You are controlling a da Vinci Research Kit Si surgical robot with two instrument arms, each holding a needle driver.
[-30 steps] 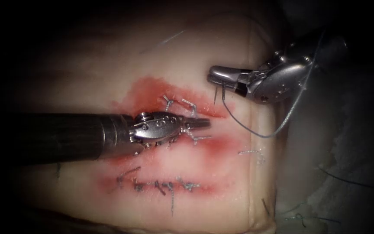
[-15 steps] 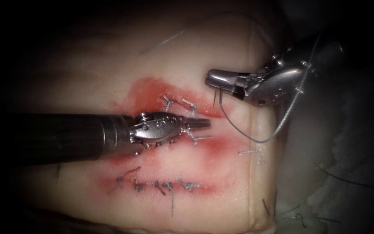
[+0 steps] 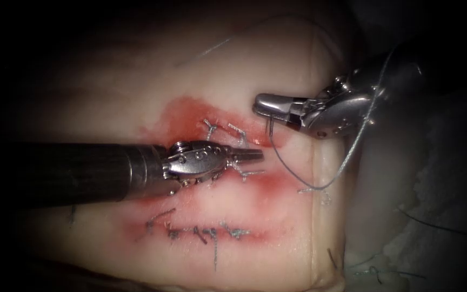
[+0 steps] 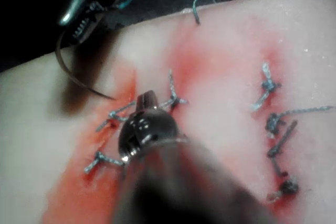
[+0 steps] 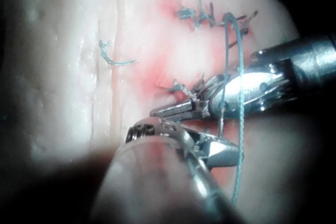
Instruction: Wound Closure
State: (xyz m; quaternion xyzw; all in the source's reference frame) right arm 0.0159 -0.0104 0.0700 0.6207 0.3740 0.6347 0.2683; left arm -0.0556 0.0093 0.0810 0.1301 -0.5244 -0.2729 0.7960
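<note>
My right tool (image 3: 259, 103) comes in over the right end of the tissue (image 3: 293, 238), jaws shut on the curved needle (image 3: 270, 125) near its back end. The needle (image 4: 73, 80) curves down to the right end of the upper stitched cut (image 3: 190, 116). I cannot tell whether its point touches the tissue. Thread (image 3: 320, 186) runs from the needle in a loose loop and back up across the right tool. My left tool (image 3: 247, 155) lies over the stitches between the cuts, jaws shut and holding nothing. The left tool (image 5: 173, 109) lies just beyond my right tool's jaws (image 5: 218, 153).
Red fluid (image 3: 268, 181) stains the tissue around three stitched lines; the lowest (image 3: 201, 232) carries several knots. Cut ends of thread (image 3: 314, 190) lie near the tissue's right edge. White gauze (image 3: 439, 216) with loose threads lies to the right.
My right tool has moved a little left and down with the needle, and the thread loop has sagged lower over the tissue. The left tool has not moved.
</note>
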